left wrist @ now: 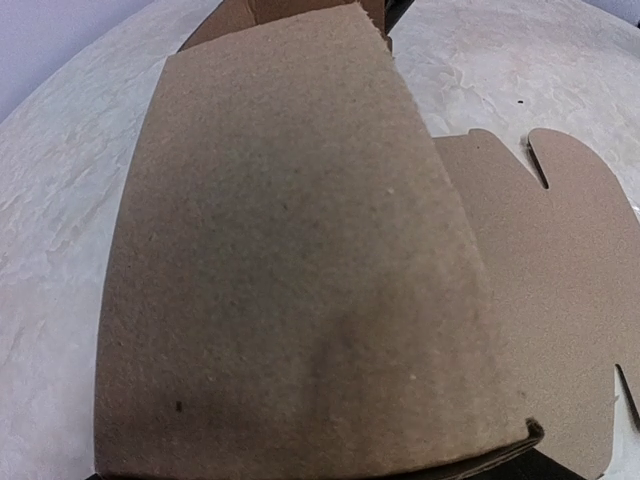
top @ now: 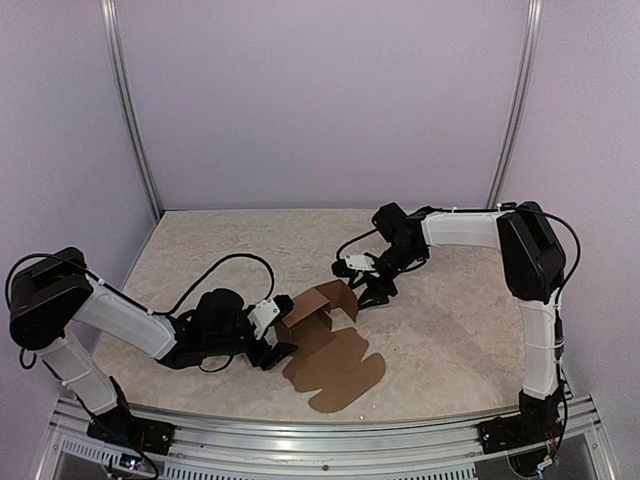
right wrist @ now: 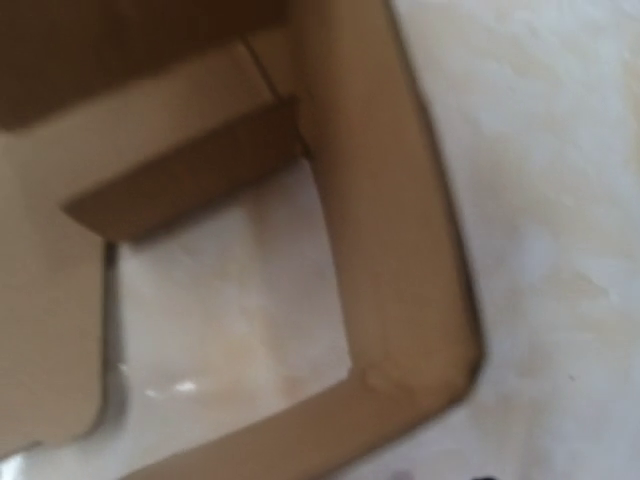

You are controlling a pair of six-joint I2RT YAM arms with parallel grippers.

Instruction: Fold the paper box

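Paper box (top: 330, 352) sits near the middle of the surface (top: 210, 240), toward the near edge, between the two arms. It is half formed. The far part stands up as an open sleeve of brown walls. The near part lies flat on the surface, its rounded flaps pointing toward the arm bases.

Left gripper (top: 276, 346) is low, right at the left side of the raised part, with the arm reaching in along the surface from the left. Its wrist view is almost filled by one brown panel of the paper box (left wrist: 300, 280), very close and tilted. The flat rounded flaps lie to the right of that panel, and pale marbled surface (left wrist: 60, 200) shows at the sides. Its own fingers do not show there. This gripper is wide, not closed on the cardboard.

Right gripper (top: 368, 290) is at the far right side of the raised part, just beside the upturned flap, and angled down toward it. It stands wide, with nothing seen clamped in it. Cannot tell whether a finger touches the cardboard. Its wrist view is blurred and looks down into the sleeve of the paper box (right wrist: 400, 230). It shows a wall with a rounded corner, bare surface (right wrist: 540, 150) visible through the open middle, and a darker inner flap crossing at upper left.
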